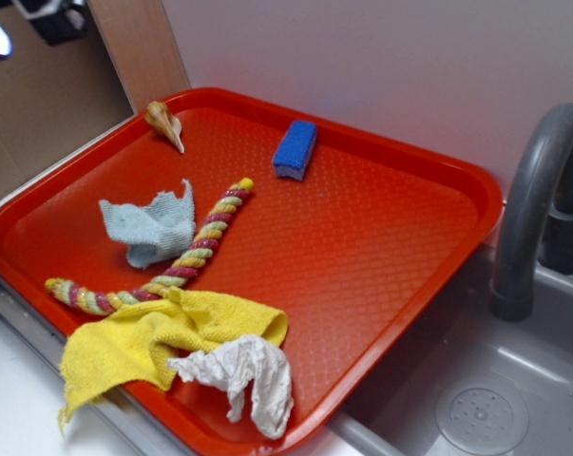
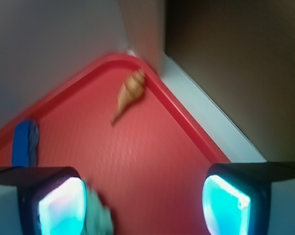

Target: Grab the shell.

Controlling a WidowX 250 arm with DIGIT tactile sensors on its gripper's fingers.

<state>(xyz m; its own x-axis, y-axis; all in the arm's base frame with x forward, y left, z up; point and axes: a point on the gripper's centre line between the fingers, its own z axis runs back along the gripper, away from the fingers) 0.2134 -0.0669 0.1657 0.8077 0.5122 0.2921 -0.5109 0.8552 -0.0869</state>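
Red tray (image 2: pixel 137 161) fills my wrist view. Jaws are spread wide, nothing between them; the two fingertips (image 2: pixel 225 205) glow cyan at the bottom corners. The shell (image 2: pixel 131 90) lies well ahead of the jaws, roughly on their centreline, in the tray's far corner just beside the rim, pale point aimed back toward me. No contact. Blue sponge (image 2: pixel 25 143) sits ahead-left of the jaws, near the left rim. A pale blue cloth (image 2: pixel 101 215) edge shows just inside the left finger. Wrist view is blurred. Exterior view: shell (image 1: pixel 164 123) in the corner, striped rope (image 1: pixel 186 256), yellow towel (image 1: pixel 158 337), white rag (image 1: pixel 248 380) also on the tray (image 1: pixel 381 247); the jaws themselves are only partly visible there, at the top-left edge.
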